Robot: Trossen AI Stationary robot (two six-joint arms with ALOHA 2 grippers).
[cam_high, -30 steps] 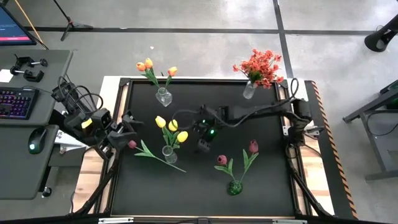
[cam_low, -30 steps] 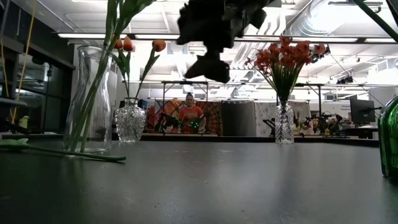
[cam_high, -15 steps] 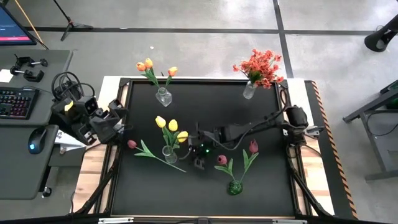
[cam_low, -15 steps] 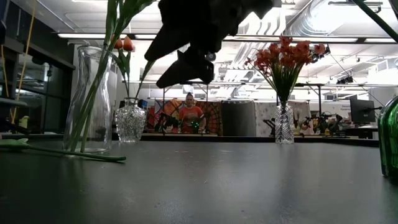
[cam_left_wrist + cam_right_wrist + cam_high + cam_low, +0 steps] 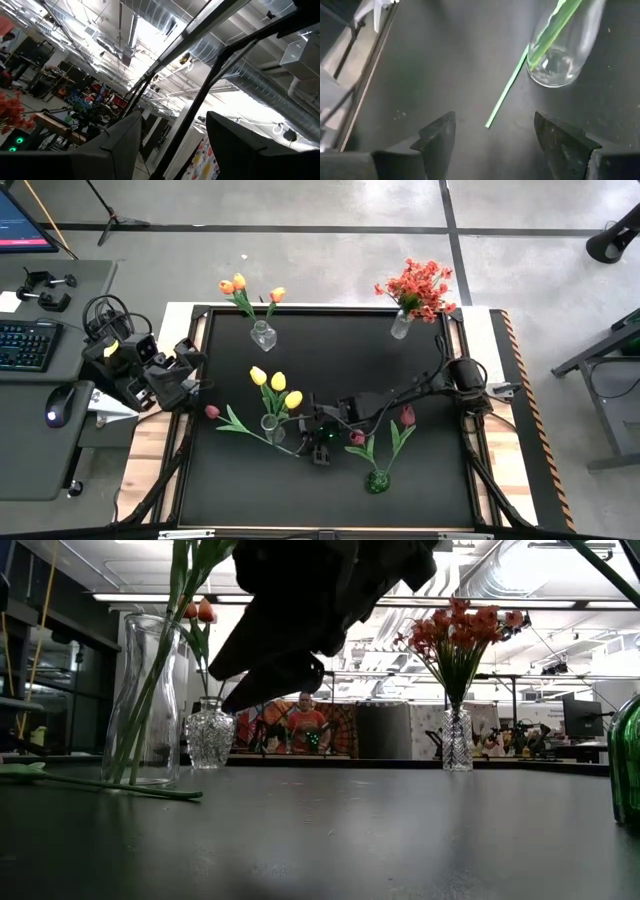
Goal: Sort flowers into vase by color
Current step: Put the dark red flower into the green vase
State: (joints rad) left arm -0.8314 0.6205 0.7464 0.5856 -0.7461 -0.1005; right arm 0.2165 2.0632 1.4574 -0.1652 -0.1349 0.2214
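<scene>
— Where's the right pincer (image 5: 318,448) sitting?

— Hovering low over the bench (image 5: 330,340), fingers spread and gripping nothing, the loose dark pink tulip's stem end (image 5: 506,92) lying between them just beside the clear vase (image 5: 272,425) of yellow tulips.

— And the left pincer (image 5: 172,145)?

— Spread too, parked off the bench's left edge, pointing up at the ceiling.

— How's that tulip (image 5: 213,411) going to handle?

— Light, thin and springy, I'd guess; pinching mid-stem looks safest, since the head will be drooping

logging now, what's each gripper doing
left gripper: open, empty, off the table's left edge
right gripper: open, empty, over the loose flower stem
</scene>
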